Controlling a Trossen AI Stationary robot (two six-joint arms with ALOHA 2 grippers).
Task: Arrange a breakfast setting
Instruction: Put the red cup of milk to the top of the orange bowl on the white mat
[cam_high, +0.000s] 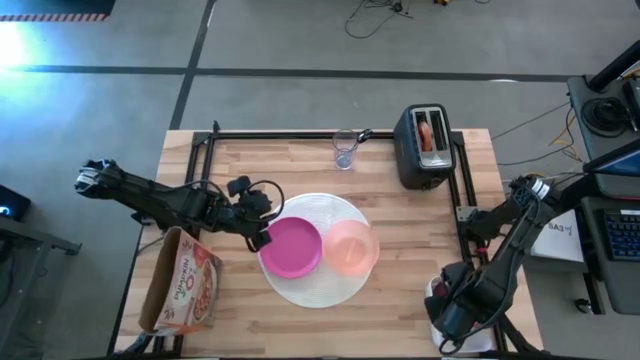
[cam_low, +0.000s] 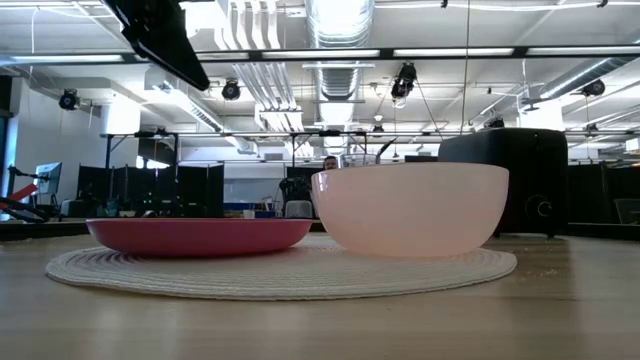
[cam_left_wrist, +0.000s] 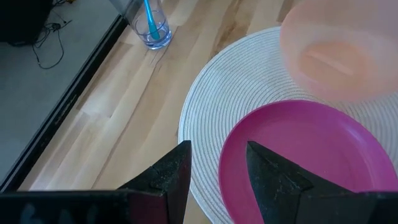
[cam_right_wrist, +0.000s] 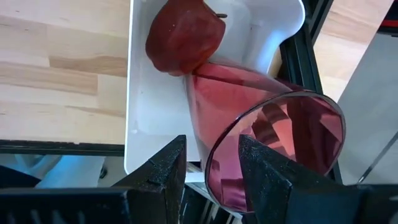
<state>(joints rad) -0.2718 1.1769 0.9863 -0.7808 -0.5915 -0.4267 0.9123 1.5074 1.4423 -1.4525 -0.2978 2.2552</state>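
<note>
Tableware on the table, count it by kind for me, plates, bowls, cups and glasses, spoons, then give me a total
Plates: 1, the magenta plate lying on the large white round placemat.
Bowls: 1, the peach bowl.
Cups and glasses: 2, the clear glass and the pink tumbler lying on its side in a white tray.
Spoons: 1, the teal-handled spoon in the glass.
Total: 5.

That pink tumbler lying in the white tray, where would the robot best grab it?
Probably at the rim. The pink tumbler lies on its side in the white tray, its open mouth facing the right gripper, its far end against the dark-red fruit. One finger inside the mouth and one outside, coming from the open end, looks simplest.
</note>
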